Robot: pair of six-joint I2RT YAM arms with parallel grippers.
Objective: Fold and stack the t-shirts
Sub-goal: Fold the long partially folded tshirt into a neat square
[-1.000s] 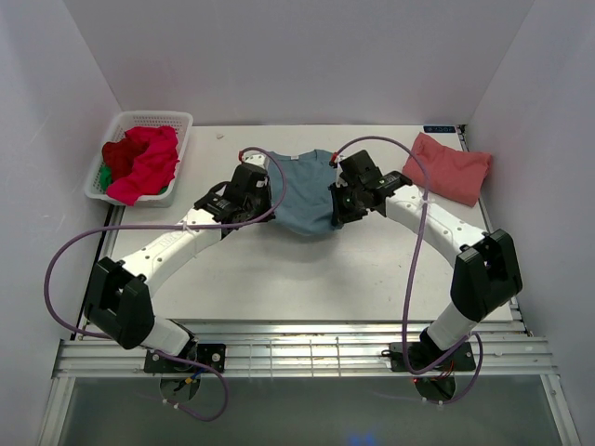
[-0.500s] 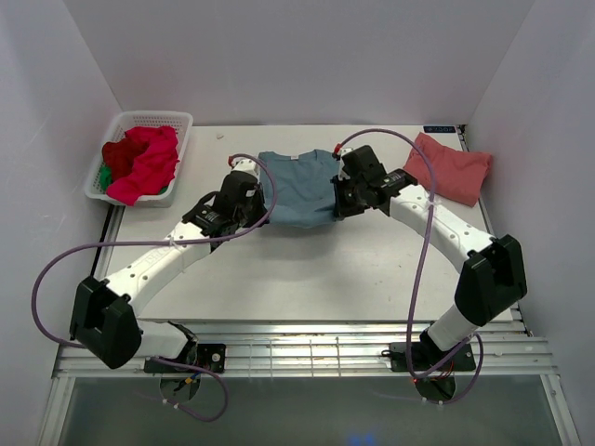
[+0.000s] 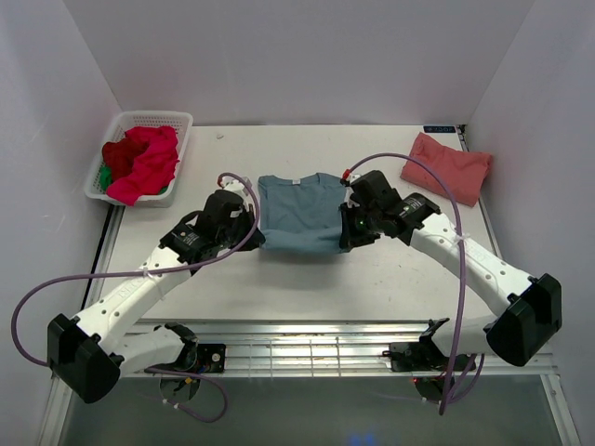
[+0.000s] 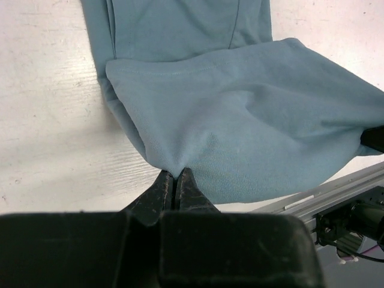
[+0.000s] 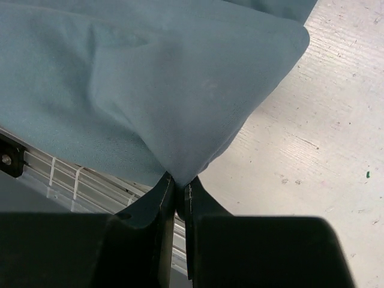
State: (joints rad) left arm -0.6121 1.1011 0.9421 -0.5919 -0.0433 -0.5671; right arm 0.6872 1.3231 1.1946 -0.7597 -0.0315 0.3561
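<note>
Surface [image 3: 307, 279] carries one teal shirt [image 3: 299, 209] at its centre, collar at the far side. Its near hem is lifted clear and bellied, which I judge readies a fold of the bottom half over the top. One pink shirt [image 3: 448, 167] lies folded at far right, well apart, a fair base for the stack. One basket [image 3: 119, 123] at far left holds a red heap [image 3: 144, 163] over green cloth [image 3: 105, 175], perhaps three shirts. Two claws, left claw [image 4: 176, 175] and right claw [image 5: 178, 180], each pinch a near corner of the teal shirt, jaws almost together.
</note>
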